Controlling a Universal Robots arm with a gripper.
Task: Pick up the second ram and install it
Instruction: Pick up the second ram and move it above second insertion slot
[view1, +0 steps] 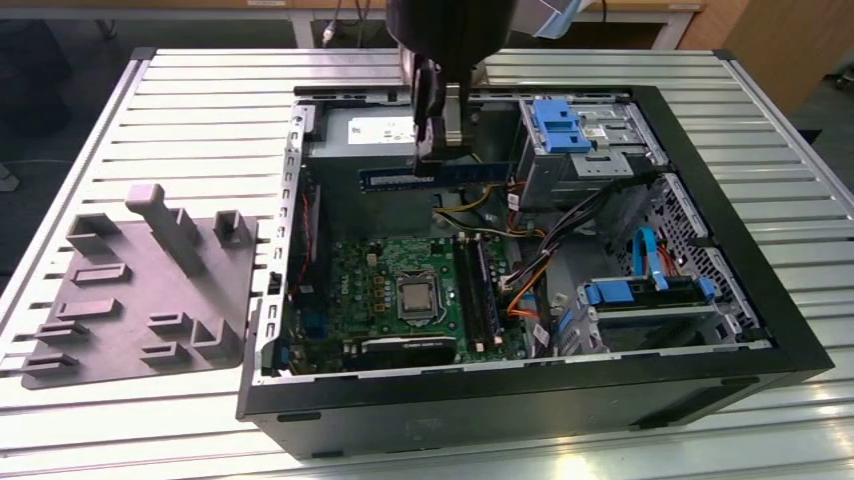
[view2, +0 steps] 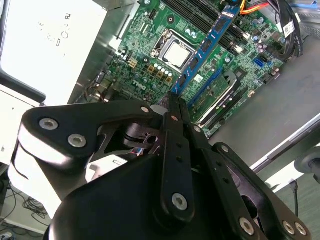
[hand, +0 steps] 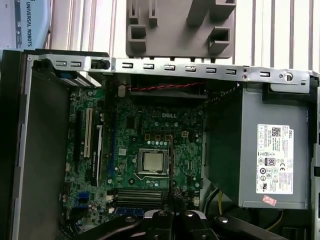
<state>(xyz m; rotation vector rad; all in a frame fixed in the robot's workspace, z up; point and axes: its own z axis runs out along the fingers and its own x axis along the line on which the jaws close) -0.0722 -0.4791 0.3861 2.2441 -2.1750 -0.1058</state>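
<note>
Second ram (view1: 400, 178), tight in the tool (view1: 435, 158), above the green motherboard (view1: 360, 270).

Beneath me lies a ribbed silver surface (view1: 200, 110); beyond its far edge I see wooden furniture (view1: 787, 40) and dark floor (view1: 40, 100).

The arm (view1: 447, 25) hangs straight down, its end effector (view1: 442, 155) fingers (view2: 175, 145) pinched on the second ram (view1: 400, 178)

The gripper (view2: 172, 102) is matte black, built of flat angular linkage plates (view2: 176, 160) pinned with round silver screws (view2: 48, 123) (some sit recessed). A dark, glossy cylindrical wrist (view1: 447, 25) tops it.
</note>
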